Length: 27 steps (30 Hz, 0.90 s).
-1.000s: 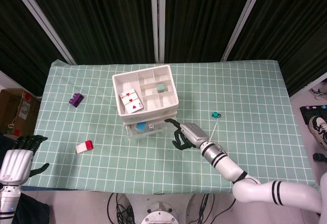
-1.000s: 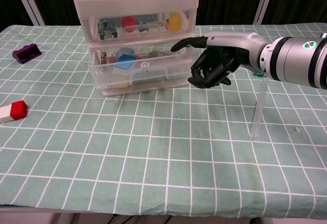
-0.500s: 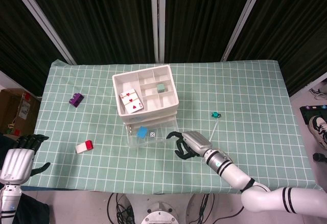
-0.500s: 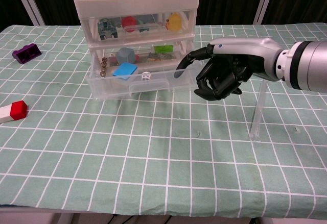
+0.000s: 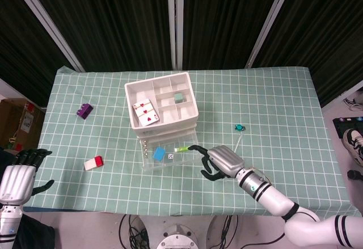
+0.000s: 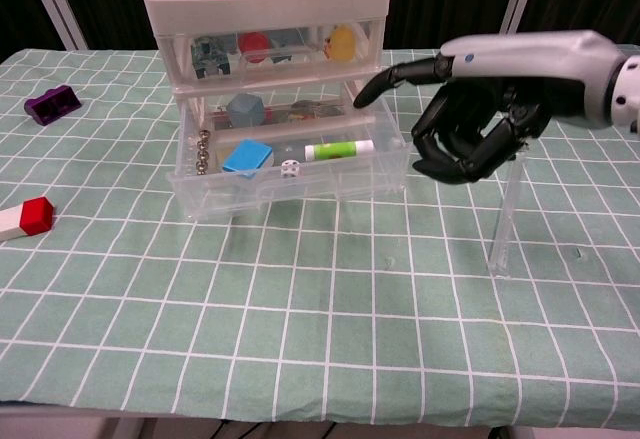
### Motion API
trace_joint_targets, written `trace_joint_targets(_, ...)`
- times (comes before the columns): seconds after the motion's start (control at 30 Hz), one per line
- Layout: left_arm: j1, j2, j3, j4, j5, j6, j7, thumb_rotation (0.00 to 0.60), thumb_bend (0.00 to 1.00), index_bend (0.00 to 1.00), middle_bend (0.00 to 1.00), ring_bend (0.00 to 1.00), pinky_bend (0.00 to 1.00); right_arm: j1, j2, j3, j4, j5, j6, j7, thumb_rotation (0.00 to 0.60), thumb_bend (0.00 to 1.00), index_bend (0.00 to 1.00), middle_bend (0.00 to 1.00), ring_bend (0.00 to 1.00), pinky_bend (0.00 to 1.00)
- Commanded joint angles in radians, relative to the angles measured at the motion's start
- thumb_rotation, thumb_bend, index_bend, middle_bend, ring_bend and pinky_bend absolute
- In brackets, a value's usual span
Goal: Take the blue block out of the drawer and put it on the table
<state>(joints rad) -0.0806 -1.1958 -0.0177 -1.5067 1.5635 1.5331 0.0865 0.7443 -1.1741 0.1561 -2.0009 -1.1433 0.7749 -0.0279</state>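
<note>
The blue block [image 5: 159, 153] [image 6: 247, 156] lies flat in the left half of the clear bottom drawer [image 5: 148, 165] [image 6: 290, 187], which stands pulled out from the white drawer unit [image 5: 161, 106]. A white die [image 6: 289, 169] and a green-and-white marker [image 6: 338, 149] lie beside the block. My right hand [image 5: 218, 161] [image 6: 480, 129] hovers at the drawer's right front corner, one finger stretched toward the unit and the others curled in, holding nothing. My left hand [image 5: 17, 178] hangs off the table's front left corner with its fingers apart and nothing in it.
A purple block [image 5: 84, 111] [image 6: 52, 105] and a red-and-white block [image 5: 94, 163] [image 6: 25, 218] lie on the left of the green checked cloth. A clear thin strip [image 6: 505, 219] with a teal piece [image 5: 239, 127] lies just right of my right hand. Playing cards [image 5: 145, 112] lie in the top tray.
The bottom drawer has slid out toward the table's front, uncovering the blue block, die and marker. My right hand moved forward with it and now sits higher. The left hand stayed put.
</note>
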Motion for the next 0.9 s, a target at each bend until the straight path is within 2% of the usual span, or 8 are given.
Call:
trace_joint_targets(0.03,0.002,0.001,-0.001,-0.003,0.004,0.007,0.001,0.600,0.06,0.26,0.24,0.19,0.20,0.085,0.072,0.044,-0.031,-0.006,-0.031,-0.136,0.600,0.29,0.13,0.73,0.79,0.82)
trace_joint_targets(0.17,0.007,0.003,0.001,-0.012,0.012,0.019,0.008,0.600,0.06,0.26,0.24,0.19,0.20,0.224,0.059,0.069,0.002,0.086,-0.076,-0.331,0.600,0.19,0.24,0.81,0.87,0.88)
trace_joint_targets(0.33,0.019,0.005,0.004,-0.017,0.006,0.029,0.012,0.600,0.06,0.26,0.24,0.19,0.20,0.384,-0.068,0.044,0.097,0.226,-0.042,-0.571,0.600,0.12,0.34,0.89,0.95,0.97)
trace_joint_targets(0.5,0.027,0.008,0.006,-0.014,-0.001,0.033,0.006,0.600,0.06,0.26,0.24,0.19,0.20,0.482,-0.213,0.005,0.214,0.301,0.022,-0.738,0.600,0.06,0.36,0.92,0.98,1.00)
trace_joint_targets(0.73,0.033,-0.002,0.004,0.002,-0.010,0.033,-0.009,0.600,0.06,0.26,0.24,0.19,0.20,0.540,-0.337,-0.022,0.327,0.325,0.032,-0.787,0.600,0.05,0.37,0.93,0.99,1.00)
trace_joint_targets(0.9,0.033,-0.005,0.002,0.008,-0.011,0.031,-0.014,0.600,0.06,0.26,0.24,0.19,0.20,0.558,-0.389,-0.015,0.383,0.338,0.023,-0.764,0.600,0.05,0.38,0.93,0.99,1.00)
